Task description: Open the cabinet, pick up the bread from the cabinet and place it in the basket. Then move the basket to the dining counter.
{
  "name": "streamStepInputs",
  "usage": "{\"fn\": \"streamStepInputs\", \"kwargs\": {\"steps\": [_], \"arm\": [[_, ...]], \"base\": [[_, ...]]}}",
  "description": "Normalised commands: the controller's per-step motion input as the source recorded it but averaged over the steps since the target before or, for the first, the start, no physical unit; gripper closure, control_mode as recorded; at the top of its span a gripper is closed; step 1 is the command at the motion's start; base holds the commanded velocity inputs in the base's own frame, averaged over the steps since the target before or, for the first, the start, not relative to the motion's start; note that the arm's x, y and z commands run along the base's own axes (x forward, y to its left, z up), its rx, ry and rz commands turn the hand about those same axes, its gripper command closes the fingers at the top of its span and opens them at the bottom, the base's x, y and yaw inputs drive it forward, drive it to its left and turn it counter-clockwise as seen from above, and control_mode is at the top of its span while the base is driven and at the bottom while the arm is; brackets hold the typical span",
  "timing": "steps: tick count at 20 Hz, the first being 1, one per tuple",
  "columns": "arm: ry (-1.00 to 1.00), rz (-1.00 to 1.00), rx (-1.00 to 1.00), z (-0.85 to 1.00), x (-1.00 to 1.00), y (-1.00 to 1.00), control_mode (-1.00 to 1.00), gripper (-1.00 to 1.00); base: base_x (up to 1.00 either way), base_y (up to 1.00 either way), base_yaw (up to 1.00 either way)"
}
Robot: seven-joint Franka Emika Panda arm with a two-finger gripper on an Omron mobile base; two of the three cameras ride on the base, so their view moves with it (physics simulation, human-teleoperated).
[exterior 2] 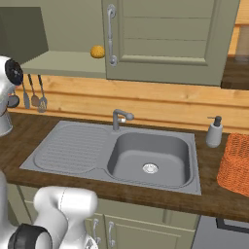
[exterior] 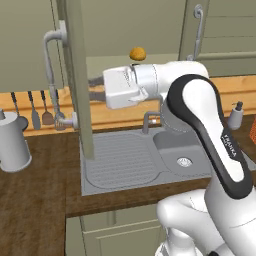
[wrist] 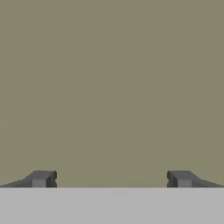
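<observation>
Gripper: the two dark finger tips are seen spread wide apart in the hand view, with nothing between them; a plain olive-green surface lies straight ahead, so no object is held

Arm: the white hand is seen in the left base view stretched toward the swung-out door, at about the height of the cupboard floor

Cabinet: the left door is seen edge-on in the left base view, standing open over the draining board; the right door is shut, its curved grey bar handle beside the opening

Bread: a small golden-brown lump is seen resting on the cupboard's lower shelf, close to the shut door's handle and well apart from the gripper

Basket: the orange wicker basket is seen on the worktop at the right, beyond the soap dispenser and the sink

Stage: the opening step is judged done; the reach for the bread is judged not yet begun

Risk, door: the open door could be struck by the hand or forearm as the arm is turned toward the shelf, since it stands just beside them

Risk, bread: the lump could be pushed deeper or rolled off the shelf edge if one finger meets it first

Risk, handle: the neighbouring handle could be clipped, as the bread lies near it
</observation>
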Motion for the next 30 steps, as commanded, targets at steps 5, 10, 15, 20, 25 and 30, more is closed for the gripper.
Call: {"fn": "streamStepInputs", "kwargs": {"steps": [5, 10, 15, 20, 25, 30], "arm": [[0.0, 0.0, -0.07, -0.11, 0.08, 0.85, -1.0, -1.0], [0.0, 0.0, -0.03, -0.05, 0.0, 0.46, -1.0, -1.0], [-0.01, 0.01, 0.0, 0.0, -0.06, 0.03, -1.0, -1.0], [0.0, -0.12, -0.02, 0.06, -0.13, -0.47, -1.0, -1.0], [0.02, -0.37, -0.11, 0.02, 0.0, -0.57, -1.0, -1.0], [0.07, -0.5, -0.15, 0.01, 0.08, -0.34, -1.0, -1.0]], "base": [[0.0, 0.0, 0.0], [0.0, 0.0, 0.0], [0.0, 0.0, 0.0], [0.0, 0.0, 0.0], [0.0, 0.0, 0.0], [0.0, 0.0, 0.0]]}}
